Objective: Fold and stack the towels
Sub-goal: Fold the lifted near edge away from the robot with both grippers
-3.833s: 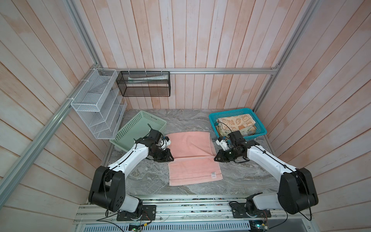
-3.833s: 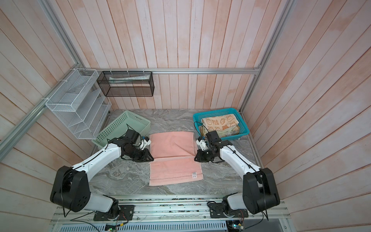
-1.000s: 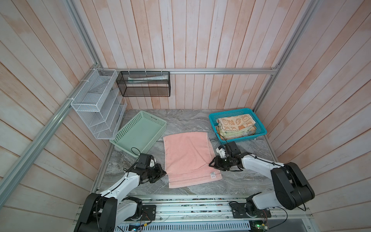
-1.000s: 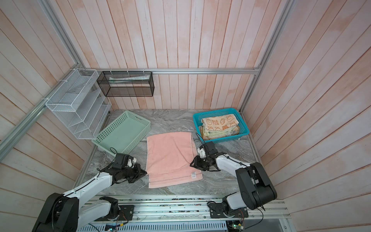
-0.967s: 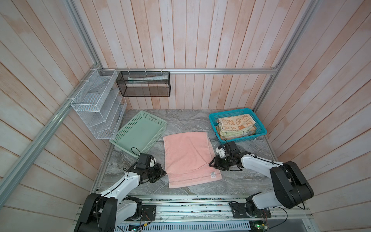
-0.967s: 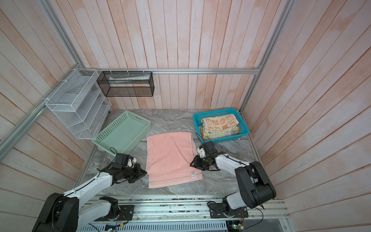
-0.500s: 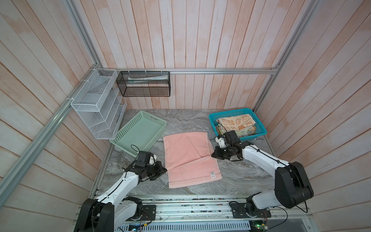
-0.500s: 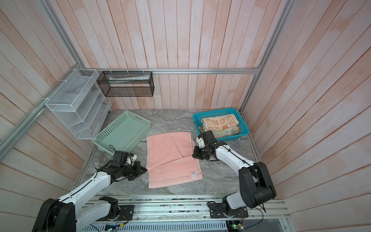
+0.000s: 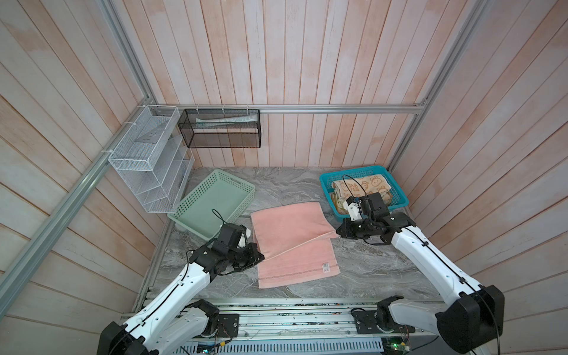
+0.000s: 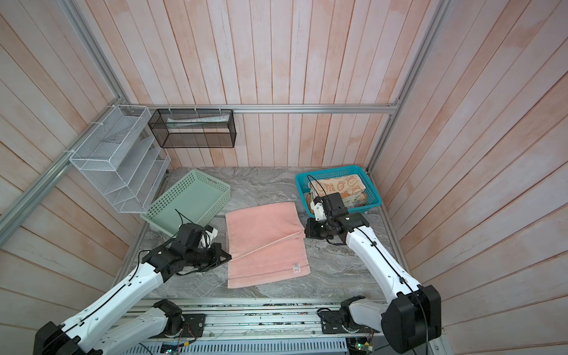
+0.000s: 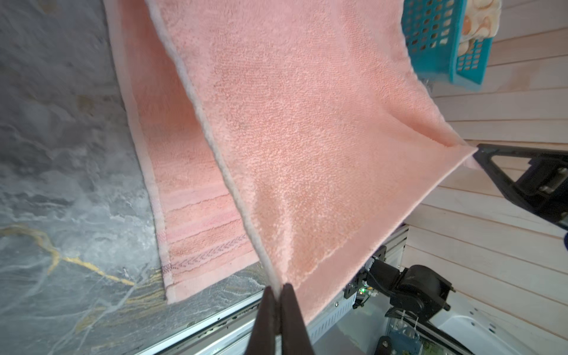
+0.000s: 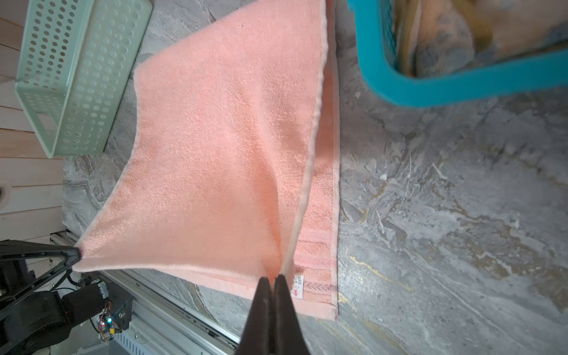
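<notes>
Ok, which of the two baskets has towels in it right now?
The teal basket at the back right, with the bunny-print towel showing on top. The mint-green basket on the left holds none.

Grey marble table (image 9: 368,270), enclosed by pale wood-plank walls (image 9: 276,61). Green basket (image 9: 212,209) stands at the far left of the table, just beside the white wire rack (image 9: 147,163) fixed to the left wall. Teal basket (image 9: 353,171) stands in the far right corner. Black mesh basket (image 9: 219,138) hangs from the back rail (image 9: 307,108). A pale item lies inside it, too indistinct to identify.
</notes>
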Motion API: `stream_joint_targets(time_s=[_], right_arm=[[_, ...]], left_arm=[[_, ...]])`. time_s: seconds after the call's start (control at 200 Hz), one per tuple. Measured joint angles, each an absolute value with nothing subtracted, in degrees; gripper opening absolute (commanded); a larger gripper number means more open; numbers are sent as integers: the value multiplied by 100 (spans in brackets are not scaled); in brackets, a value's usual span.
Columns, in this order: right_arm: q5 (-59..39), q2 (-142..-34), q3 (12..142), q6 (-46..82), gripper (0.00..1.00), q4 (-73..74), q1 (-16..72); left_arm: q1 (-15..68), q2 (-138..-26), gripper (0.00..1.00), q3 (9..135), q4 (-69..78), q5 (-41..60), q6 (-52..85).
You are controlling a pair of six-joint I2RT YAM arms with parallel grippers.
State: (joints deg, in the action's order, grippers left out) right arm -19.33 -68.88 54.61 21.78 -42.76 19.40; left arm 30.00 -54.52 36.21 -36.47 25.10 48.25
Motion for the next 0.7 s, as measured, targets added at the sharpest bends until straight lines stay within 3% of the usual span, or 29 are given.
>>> stream_joint_targets(time_s=[0.29, 0.7], right_arm=[[-2239, -7520, 3402, 2749, 0, -3743, 2324], [-1826, -7271, 4016, 2902, 0, -3677, 2617]], left_arm=[[3492, -5717, 0, 2226, -3096, 2615, 5575], [3435, -5721, 0, 2324, -2792, 2412, 5701]])
